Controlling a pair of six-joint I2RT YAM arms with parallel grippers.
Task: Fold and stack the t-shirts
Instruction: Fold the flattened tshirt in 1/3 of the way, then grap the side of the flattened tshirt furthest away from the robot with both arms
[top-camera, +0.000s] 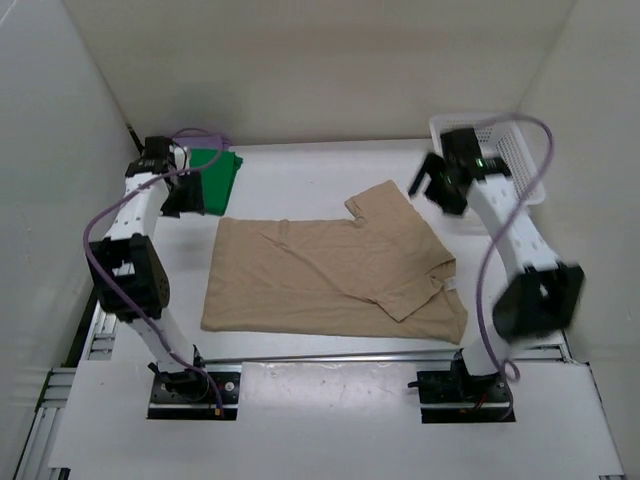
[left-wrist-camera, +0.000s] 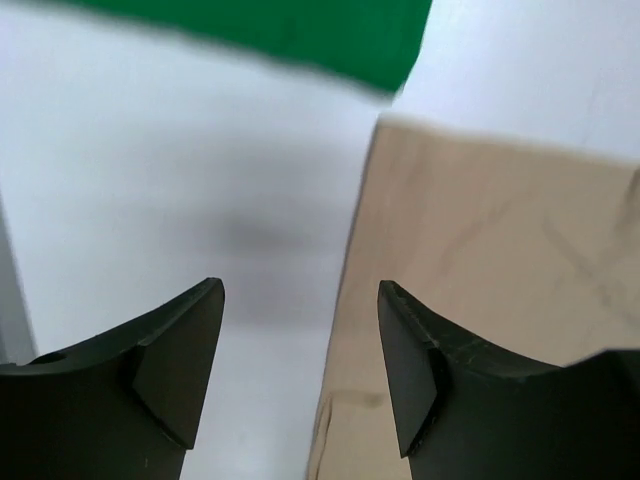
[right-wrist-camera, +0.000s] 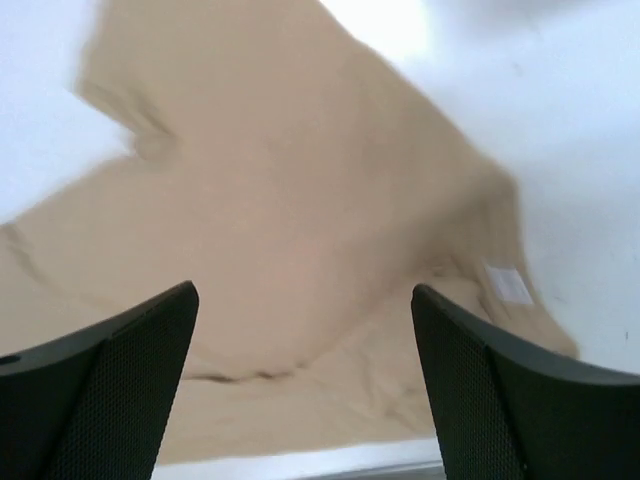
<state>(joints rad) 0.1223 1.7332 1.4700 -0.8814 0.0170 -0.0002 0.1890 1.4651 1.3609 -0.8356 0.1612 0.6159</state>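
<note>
The tan shirt lies part-folded in the middle of the table, with the green shirt far left; the left hand hangs part open and the right hand wide open, both empty, so the next fold likely needs a grip on the tan shirt's far edge.

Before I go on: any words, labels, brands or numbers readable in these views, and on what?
No text can be read in any view.
The white tag on the tan shirt: too blurred to read.
The green shirt and the basket: no print visible.
</note>
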